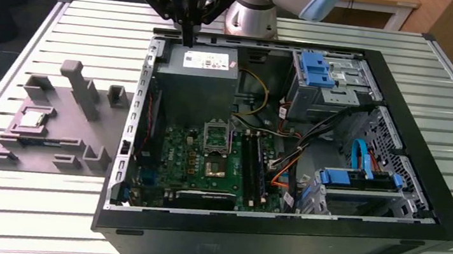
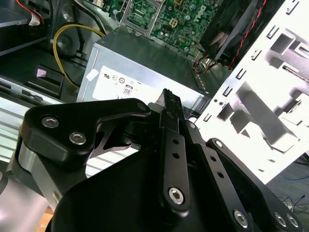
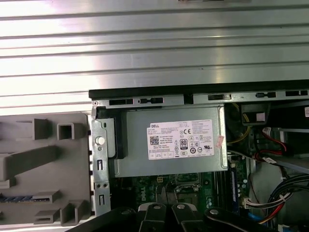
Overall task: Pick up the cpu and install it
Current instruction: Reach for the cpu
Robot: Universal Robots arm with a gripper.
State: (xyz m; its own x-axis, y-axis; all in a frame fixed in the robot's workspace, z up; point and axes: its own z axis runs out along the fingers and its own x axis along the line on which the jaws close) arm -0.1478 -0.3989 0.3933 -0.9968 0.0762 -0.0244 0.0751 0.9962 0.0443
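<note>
Black multi-link gripper [image 2: 170, 99] fills the foreground in the second wrist view, fingers pressed together with nothing between them. In the exterior view it hangs tip-down over the grey metal power supply box [image 1: 202, 79], at the far wall of the open black computer case [image 1: 424, 188].

The cpu [image 1: 33, 119], a small flat square chip with a pale silvery top, is not picked up. It lies flat in a square recess of the grey plastic tray [image 1: 44, 151], which sits on the slatted metal table [image 1: 21, 206] outside the case, just beside the case's wall on the exterior view's left.

Key relation: from the gripper the cpu lies toward the exterior view's left and toward the near side, well apart, with the case wall and the tray's upright blocks between. The chip is square, so it has no long axis to line up with; judged, only its edges matter for finger alignment.

Green motherboard [image 1: 197, 162] lies on the case floor, and its metal-framed socket [image 1: 217, 134] looks empty. The socket lies below the power supply box in the exterior view, closer to the gripper than the cpu is.
</note>
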